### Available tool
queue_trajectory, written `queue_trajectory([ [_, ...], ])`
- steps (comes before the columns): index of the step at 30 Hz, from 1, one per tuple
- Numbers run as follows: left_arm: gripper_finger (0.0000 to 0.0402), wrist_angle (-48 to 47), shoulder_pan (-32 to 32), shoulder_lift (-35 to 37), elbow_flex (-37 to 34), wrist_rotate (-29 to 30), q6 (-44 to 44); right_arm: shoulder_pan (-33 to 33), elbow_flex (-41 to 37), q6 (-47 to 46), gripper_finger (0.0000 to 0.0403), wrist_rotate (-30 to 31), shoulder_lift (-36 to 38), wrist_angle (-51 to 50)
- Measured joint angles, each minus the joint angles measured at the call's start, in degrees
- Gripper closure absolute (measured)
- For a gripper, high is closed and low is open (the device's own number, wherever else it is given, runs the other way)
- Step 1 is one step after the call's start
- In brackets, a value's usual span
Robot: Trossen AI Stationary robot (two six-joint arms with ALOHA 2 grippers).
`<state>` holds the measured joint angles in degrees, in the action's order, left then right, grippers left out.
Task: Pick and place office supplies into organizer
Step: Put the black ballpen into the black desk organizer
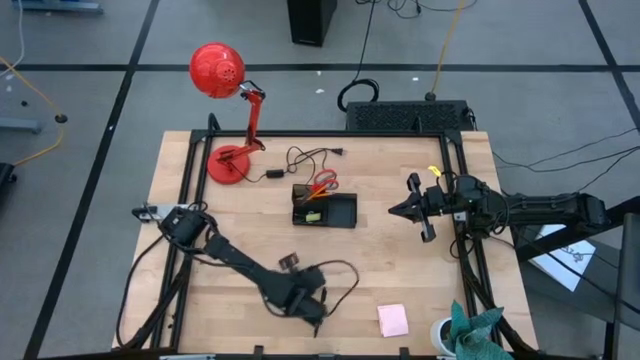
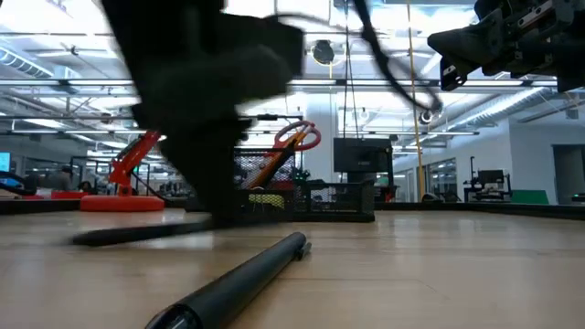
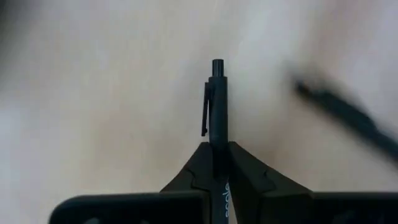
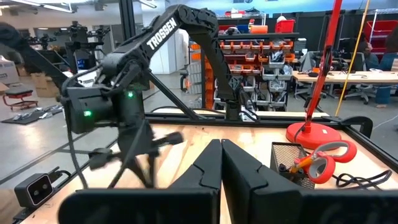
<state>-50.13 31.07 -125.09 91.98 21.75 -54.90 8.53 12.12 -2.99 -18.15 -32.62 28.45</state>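
Note:
My left gripper (image 1: 314, 316) is low over the table's near edge, shut on a black pen (image 3: 217, 99). A second black pen (image 2: 247, 279) lies flat on the wood close by and also shows as a blurred second pen (image 3: 342, 115). The black organizer (image 1: 342, 212) sits mid-table with red-handled scissors (image 1: 322, 182) and an orange pencil (image 2: 270, 169) standing in it and a yellow-green block (image 1: 313, 215) inside. A pink sticky-note pad (image 1: 392, 320) lies flat near the near edge. My right gripper (image 1: 400, 210) hangs shut and empty to the organizer's right. My left gripper pinches the black pen's barrel (image 3: 217, 142) between its two fingers (image 3: 198, 163), coming from above and lying across the pen. The clip end (image 3: 214, 74) sticks out past the fingertips. The pen lies roughly level; whether it is clear of the table I cannot tell.
A red desk lamp (image 1: 230, 110) stands at the far left corner, with a black cable (image 1: 310, 158) on the wood behind the organizer. A cup with teal cloth (image 1: 465, 330) sits at the near right corner. Bare wood lies between the organizer and the near edge.

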Motion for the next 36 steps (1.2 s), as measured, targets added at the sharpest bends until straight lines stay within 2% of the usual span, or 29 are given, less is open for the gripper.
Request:
queue_trajectory([
  [4, 0.0394, 1.83, 0.41, 3.19, 0.18, 10.35, 8.21, 0.01, 0.00, -0.02, 0.0403, 0.00, -0.02, 0.02],
  [10, 0.0377, 0.85, -2.42, 7.58, 0.16, 19.62, 16.29, 0.01, 0.00, -0.85, 0.0403, 0.00, 0.00, 0.00],
  [18, 0.0389, 2.91, -7.59, 15.51, 0.25, 24.60, 33.88, 0.00, 0.00, -2.21, 0.0403, -0.11, 0.00, 0.00],
  [21, 0.0389, 8.01, -9.62, 18.88, 0.29, 18.23, 43.90, 0.01, 0.00, -2.33, 0.0403, -0.12, 0.00, 0.00],
  [26, 0.0381, 20.49, -13.56, 24.37, -2.56, 3.12, 59.70, 0.01, 0.00, -1.94, 0.0403, -0.13, 0.00, 0.33],
  [31, 0.0394, 34.21, -17.91, 32.72, -14.86, -8.92, 65.67, -0.01, 0.00, -1.94, 0.0403, -0.15, -0.04, 0.26],
  [36, 0.0385, 48.02, -22.78, 42.60, -30.04, -14.82, 67.01, 0.01, -0.02, -1.94, 0.0403, -0.15, -0.44, -0.36],
])
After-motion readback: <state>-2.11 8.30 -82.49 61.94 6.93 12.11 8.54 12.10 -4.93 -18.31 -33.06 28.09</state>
